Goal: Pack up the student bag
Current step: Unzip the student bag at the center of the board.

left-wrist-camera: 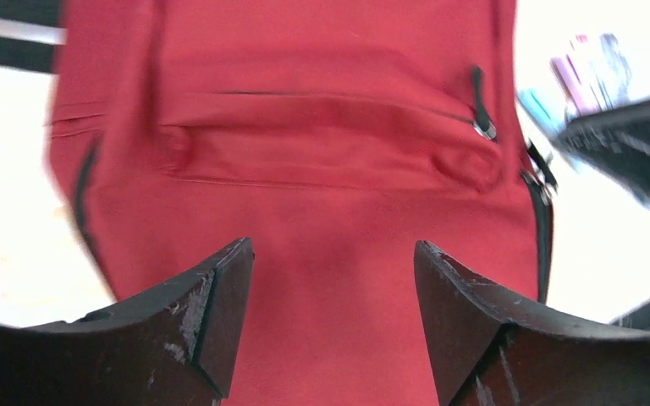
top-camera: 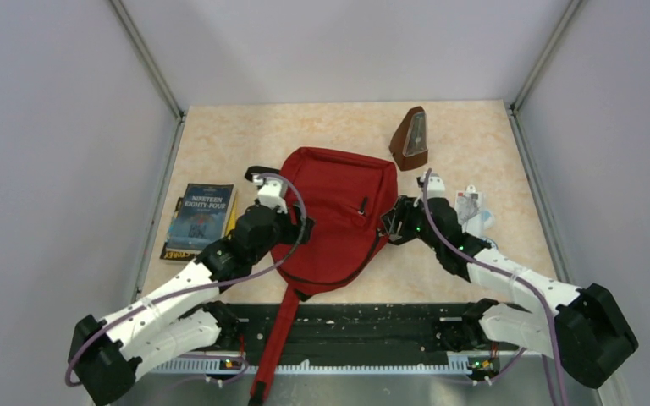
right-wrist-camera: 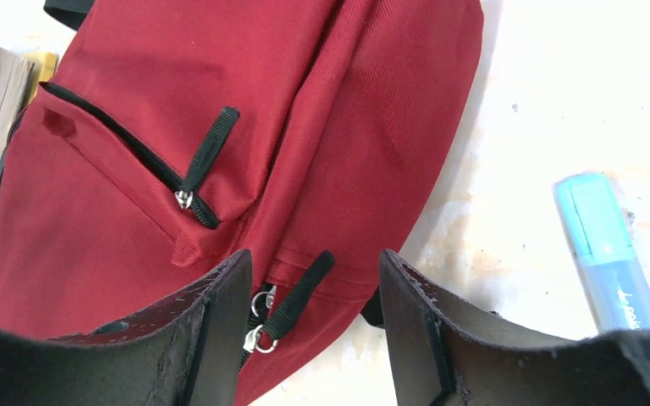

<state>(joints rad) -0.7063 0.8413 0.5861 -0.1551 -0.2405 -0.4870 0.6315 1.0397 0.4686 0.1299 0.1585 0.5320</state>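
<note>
A dark-red student bag (top-camera: 338, 211) lies flat in the middle of the table (top-camera: 474, 135). Its long red strap (top-camera: 281, 338) trails over the near edge and across the black rail where the two arms are mounted.

The left gripper (left-wrist-camera: 332, 254) hangs over the bag's left side, jaws spread wide. Only red fabric shows between them, and they hold nothing. The right gripper (right-wrist-camera: 313, 258) sits at the bag's right side, also well open. A black zip pull (right-wrist-camera: 300, 292) on the main zipper lies in the gap between its fingers, but neither finger presses on it.

The front pocket zipper (right-wrist-camera: 207, 161) is drawn shut, and the main zipper appears closed too, so no opening shows anywhere on the bag.

The things to be packed wait around it:
- A paperback book (top-camera: 201, 218) lies beside the left edge.
- A brown metronome (top-camera: 411, 139) stands upright near the far edge, just beyond the bag.
- A clear pack of pens (top-camera: 474, 207) lies toward the right edge, close behind the right gripper.
- A blue marker (right-wrist-camera: 605, 254) lies on the table near the bag's right side.

Packing proper looks not to have begun, and the step in hand seems to be getting the bag open. The next move probably calls for the right fingers to close squarely on that slim pull. The left gripper would need to pin or pinch the loose fabric, so the bag does not slide along with the zipper.
</note>
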